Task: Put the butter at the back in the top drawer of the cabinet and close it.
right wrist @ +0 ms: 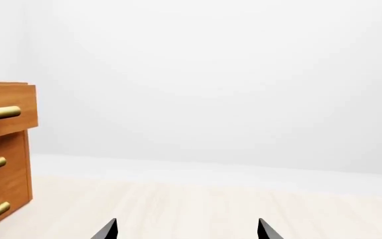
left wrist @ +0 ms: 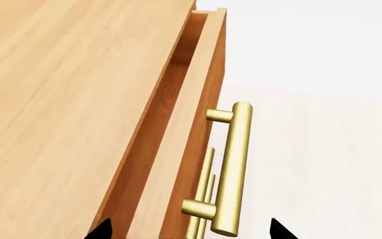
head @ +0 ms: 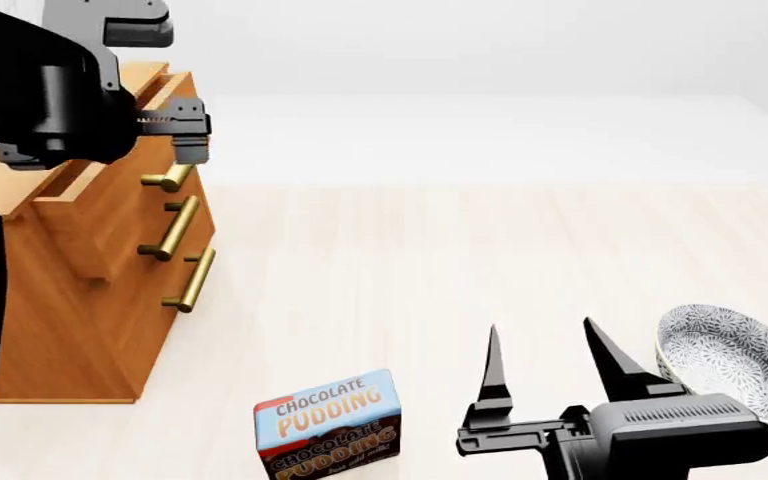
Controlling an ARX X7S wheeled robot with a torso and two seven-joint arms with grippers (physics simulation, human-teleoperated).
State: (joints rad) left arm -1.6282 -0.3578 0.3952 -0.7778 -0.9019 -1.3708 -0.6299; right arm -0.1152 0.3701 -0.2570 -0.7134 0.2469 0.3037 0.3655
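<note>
At the honey-brown wooden cabinet [head: 84,290], my left gripper [left wrist: 189,230] hung spread over the ajar top drawer's [left wrist: 198,124] brass handle [left wrist: 234,169]; I judged a square push best. Butter unseen.

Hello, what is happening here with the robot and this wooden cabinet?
The robot's left pincer is up at the top drawer of the cabinet, close to its brass handle. The drawer is open only a little. The right pincer is open and holds nothing, low over the floor between a chocolate pudding box and a patterned bowl. No butter is in view.
</note>
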